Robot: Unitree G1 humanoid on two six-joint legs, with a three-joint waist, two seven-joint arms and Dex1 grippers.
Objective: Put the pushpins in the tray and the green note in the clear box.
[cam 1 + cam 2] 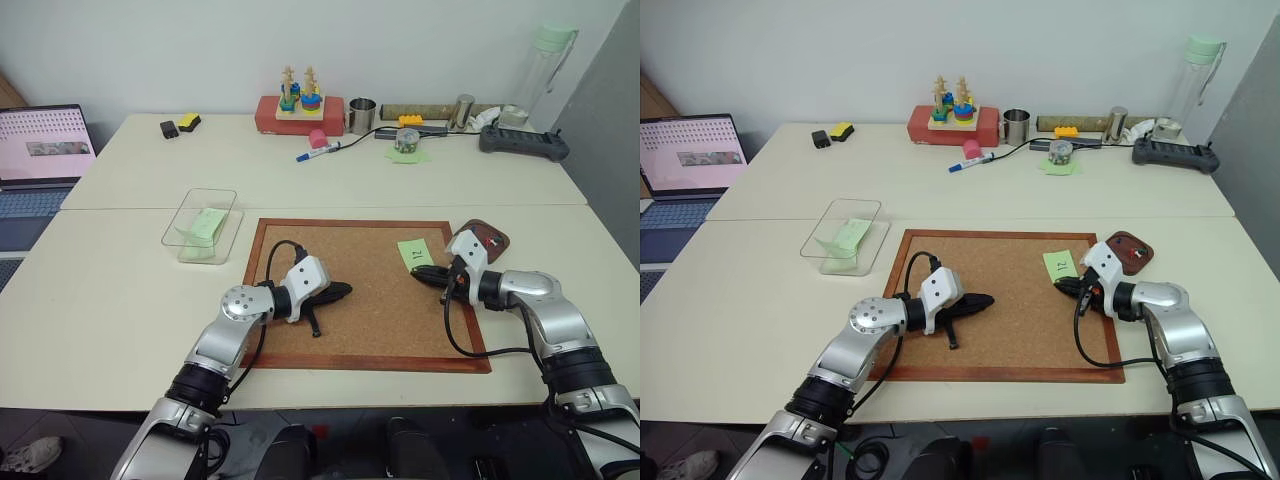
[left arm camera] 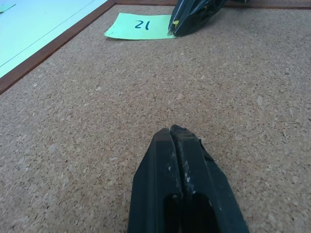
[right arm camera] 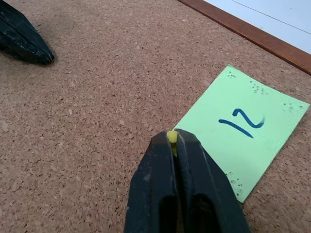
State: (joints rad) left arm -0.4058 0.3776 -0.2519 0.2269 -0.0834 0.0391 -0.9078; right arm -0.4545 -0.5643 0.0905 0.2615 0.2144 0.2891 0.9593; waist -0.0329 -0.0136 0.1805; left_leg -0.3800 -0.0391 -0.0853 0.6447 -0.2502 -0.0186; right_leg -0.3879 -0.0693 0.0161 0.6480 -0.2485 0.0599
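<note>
Up close, the right wrist view is showing what the head views aren't: the right pincer (image 3: 173, 138) is clamping a yellow pushpin (image 3: 171, 137) between its tips, right at the corner of the green note (image 3: 243, 131). The note is lying flat on the cork board (image 1: 350, 330), digits in dark ink, with clusters of pinholes at its corners. The left wrist view is giving the reverse angle: the left pincer (image 2: 178, 141) is pressed fully shut with nothing in it, hovering just over bare cork, with the note and the right pincer's tips ahead of it.

Head views are giving the layout. The left pincer is sitting mid-board, the right one near the board's right edge, just beside the note. The tray (image 1: 492, 236) is resting on the desk (image 1: 120, 300), touching or just off the board's right corner, partly hidden behind the right wrist; something small is lying in it, too small to tell what. The clear box (image 1: 201, 226) is sitting on the desk left of the board, holding a pale green slip (image 1: 206, 224).
</note>
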